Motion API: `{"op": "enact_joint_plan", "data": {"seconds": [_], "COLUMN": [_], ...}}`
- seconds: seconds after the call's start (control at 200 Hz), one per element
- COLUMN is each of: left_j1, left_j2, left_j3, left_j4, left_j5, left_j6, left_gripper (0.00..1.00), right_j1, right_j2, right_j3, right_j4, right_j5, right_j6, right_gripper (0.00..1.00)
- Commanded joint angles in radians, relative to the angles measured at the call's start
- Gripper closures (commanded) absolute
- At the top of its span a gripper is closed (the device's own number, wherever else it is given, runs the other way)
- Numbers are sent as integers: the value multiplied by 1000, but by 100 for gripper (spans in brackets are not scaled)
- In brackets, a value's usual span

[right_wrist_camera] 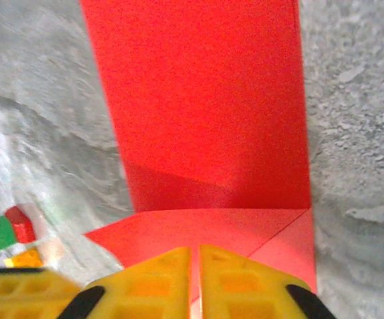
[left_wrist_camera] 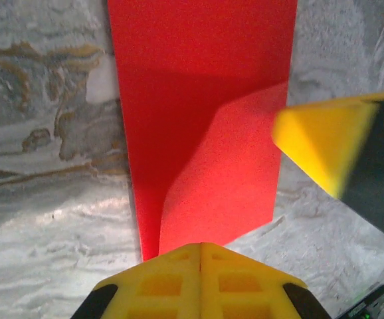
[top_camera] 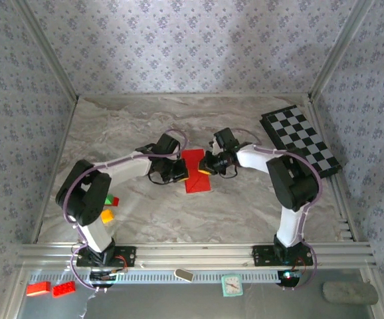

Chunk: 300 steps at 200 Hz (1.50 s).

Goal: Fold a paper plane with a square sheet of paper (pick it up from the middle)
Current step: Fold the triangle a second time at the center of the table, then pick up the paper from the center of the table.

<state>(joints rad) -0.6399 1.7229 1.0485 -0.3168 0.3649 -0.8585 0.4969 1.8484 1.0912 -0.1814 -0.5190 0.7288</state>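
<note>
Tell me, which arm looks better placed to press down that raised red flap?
Probably the right: the right fingers sit directly over the flap, while the left fingers sit shut at the edge of the paper.

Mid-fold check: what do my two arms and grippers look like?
Both the left arm and right arm have white links, bulky black joints and thin lilac cables looped alongside. The left gripper and right gripper carry yellow wedge-shaped fingers with square recesses.

right claw (right_wrist_camera: 194, 259): nearly closed on red paper (right_wrist_camera: 205, 119), folded edge | toy bricks (right_wrist_camera: 9, 232): lower left
</note>
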Motion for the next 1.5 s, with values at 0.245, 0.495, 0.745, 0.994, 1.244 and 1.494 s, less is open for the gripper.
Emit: {"op": "enact_joint_plan", "data": {"seconds": [0.245,0.495,0.745,0.994,1.244,1.494], "left_j1": [6,22,22,22,21,23], "left_j2": [90,126,147,150,150,145], "left_j3": [54,28,-11,-25,-38,-57], "left_j4": [77,102,140,124,128,143], "left_j5": [-27,-55,-57,-74,-76,-77], "left_j6": [-52,-88,-134,-142,-150,-172], "left_gripper": [93,93,93,93,93,92], "right_j1": [-13,-3,9,21,28,28], "right_j2": [-98,-46,-6,24,35,39], "right_j3": [-78,-70,-51,-37,-40,-53], "right_j4": [16,36,33,38,61,99], "right_j5": [92,80,74,56,37,9], "right_j6": [82,123,141,142,158,186], "right_gripper": [74,69,65,65,68,69]}}
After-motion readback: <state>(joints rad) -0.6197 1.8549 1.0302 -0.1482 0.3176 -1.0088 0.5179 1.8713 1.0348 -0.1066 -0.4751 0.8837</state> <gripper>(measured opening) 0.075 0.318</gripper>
